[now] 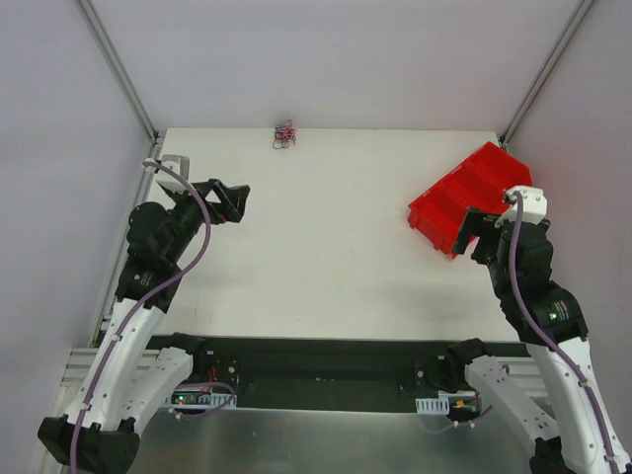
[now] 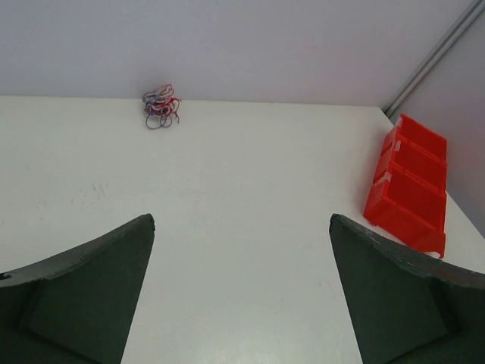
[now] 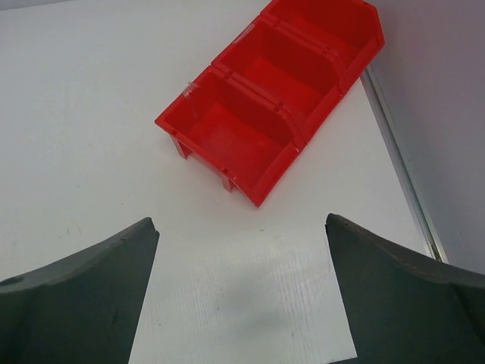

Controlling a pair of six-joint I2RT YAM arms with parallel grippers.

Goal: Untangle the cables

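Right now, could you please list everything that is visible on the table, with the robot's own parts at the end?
cables: one small tangle, red with some purple and whitish, far edge of the table, a little left of centre
bins: three, red, joined in a row, right side of the table, set at an angle
table: one, white, under everything
left gripper: one, dark, open, over the left side, facing the cables
right gripper: one, dark, open, close to the bins

The cables (image 2: 161,106) sit as a tangle too small to count strands or trace single loops. The right arm (image 1: 523,267) hides the near corner of the red bins (image 1: 459,197), and the right wrist view's top edge crops the farthest bin.
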